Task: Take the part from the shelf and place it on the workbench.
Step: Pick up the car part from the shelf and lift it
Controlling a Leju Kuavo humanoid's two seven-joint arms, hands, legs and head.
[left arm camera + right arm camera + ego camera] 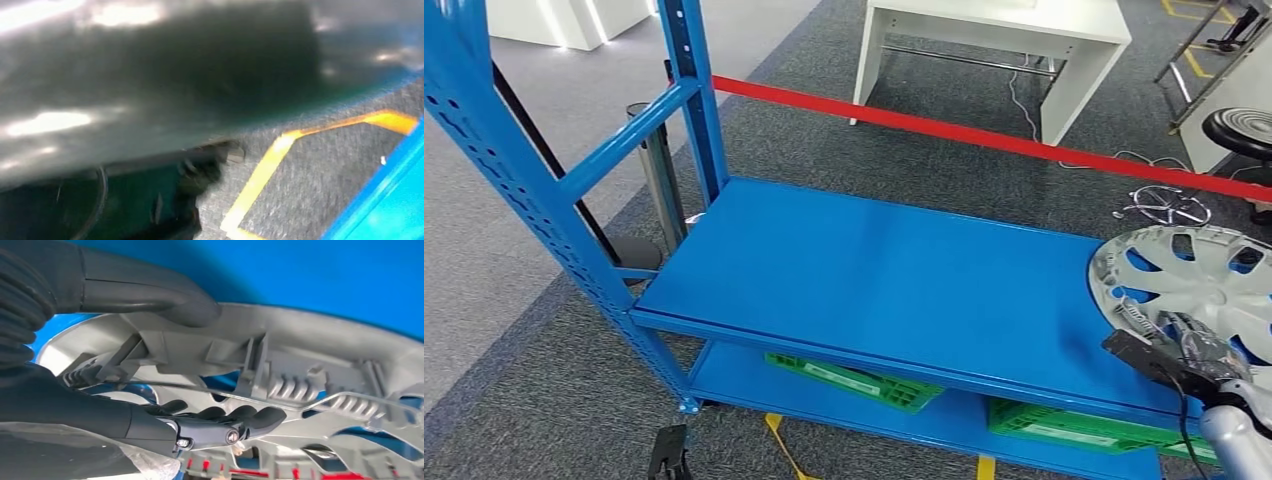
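Right robot hand (150, 365) grips silver wheel cover (1199, 280) by its rim above blue shelf (874, 270)

One silver wheel cover (1199, 280), two green crates (854, 380), one blue shelf (874, 270).

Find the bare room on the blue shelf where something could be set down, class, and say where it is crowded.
The blue shelf board lies bare from the left upright across to the silver wheel cover. The right end is crowded: the right hand grips the wheel cover's rim there.
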